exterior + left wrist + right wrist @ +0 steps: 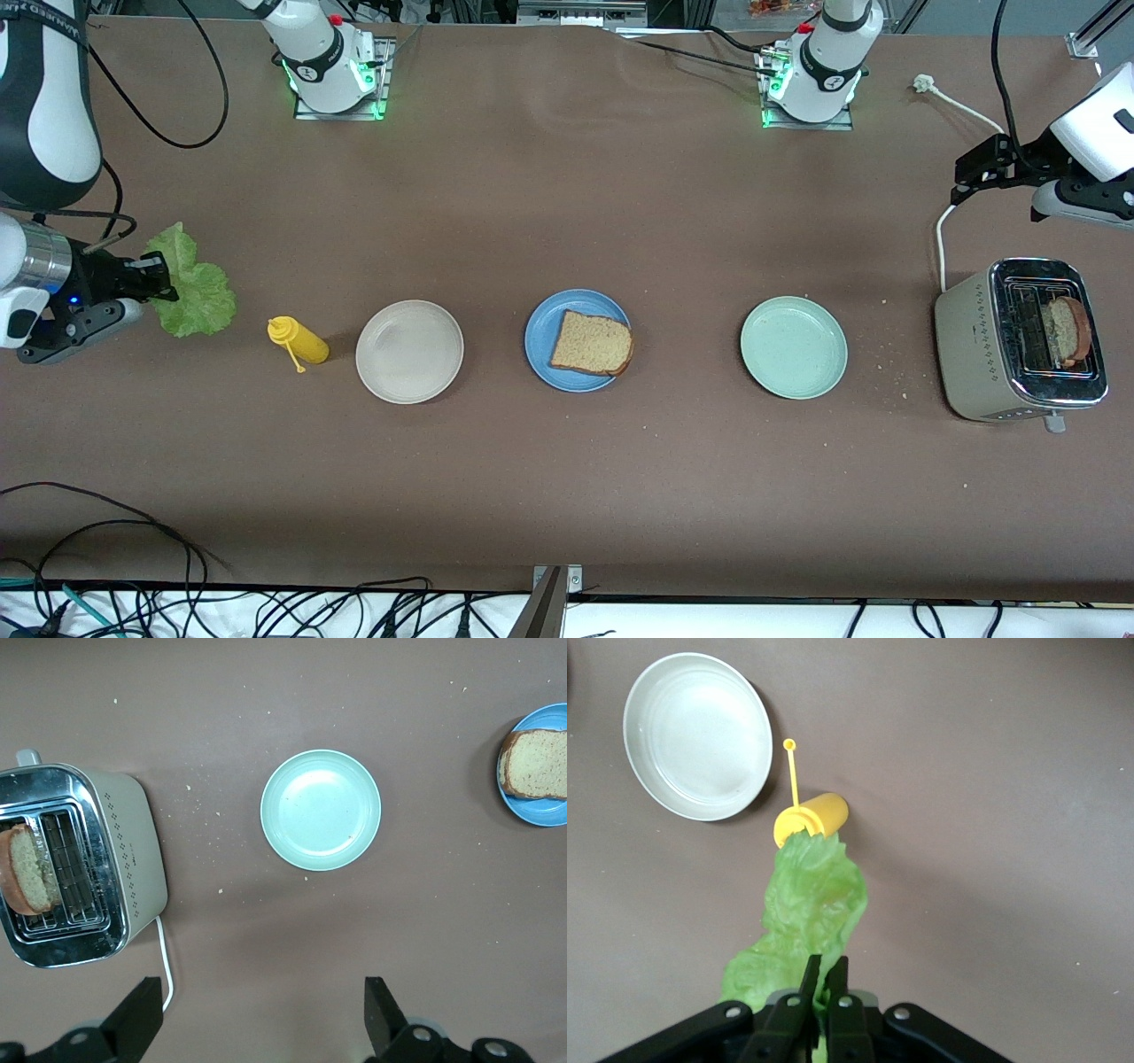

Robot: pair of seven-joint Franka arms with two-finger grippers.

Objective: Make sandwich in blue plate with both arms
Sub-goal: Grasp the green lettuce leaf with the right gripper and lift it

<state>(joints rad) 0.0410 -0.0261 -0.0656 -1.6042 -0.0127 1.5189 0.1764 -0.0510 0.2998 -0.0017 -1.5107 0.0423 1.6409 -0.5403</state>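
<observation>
The right end effector (155, 270) hangs over the tabletop's edge at the right arm's end, pinched shut on a crinkled lettuce leaf (190, 288) that droops from it. From there the blue plate (540, 354), mid-tabletop with one bread slice (591, 342) lying flat on it, sits well apart toward the left arm's end, past the yellow bottle (299, 339) and the beige plate (409, 351). The left end effector (264, 1014) waits wide open and empty near the toaster (1019, 341), where a second slice (1066, 330) stands.
</observation>
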